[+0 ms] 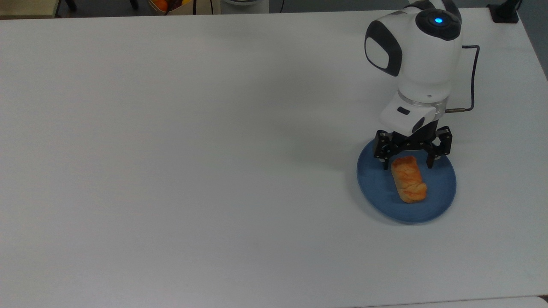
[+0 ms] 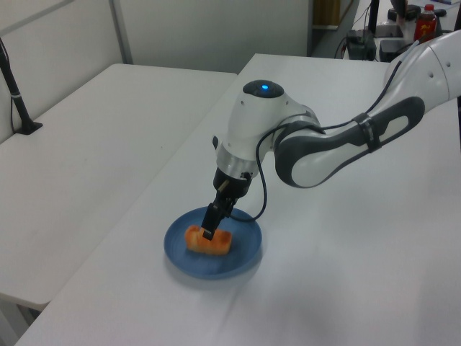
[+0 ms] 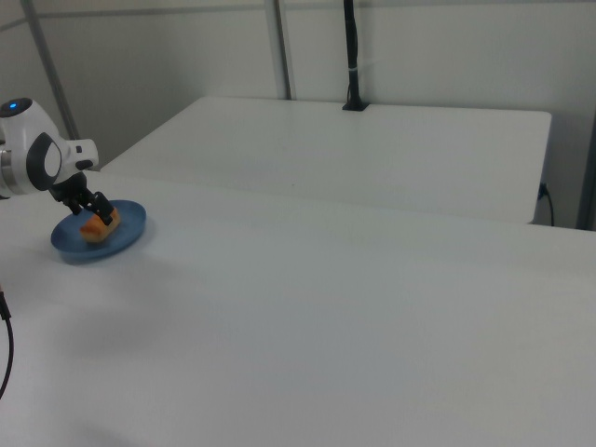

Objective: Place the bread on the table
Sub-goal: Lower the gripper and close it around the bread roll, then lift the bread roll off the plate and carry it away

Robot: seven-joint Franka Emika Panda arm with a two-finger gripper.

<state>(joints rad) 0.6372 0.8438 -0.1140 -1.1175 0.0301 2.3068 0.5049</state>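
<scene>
now | gripper [image 1: 409,164] open astride bread [image 1: 409,179] | on blue plate [image 1: 381,188]

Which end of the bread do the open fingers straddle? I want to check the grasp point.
The gripper straddles the bread's end toward the top view's top, nearest the arm; the other end lies free on the blue plate.

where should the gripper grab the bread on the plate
Grip the bread across its narrow width, coming straight down from above. It lies flat and oblong on the blue plate, and the open gripper already straddles its upper end in the top view.
</scene>
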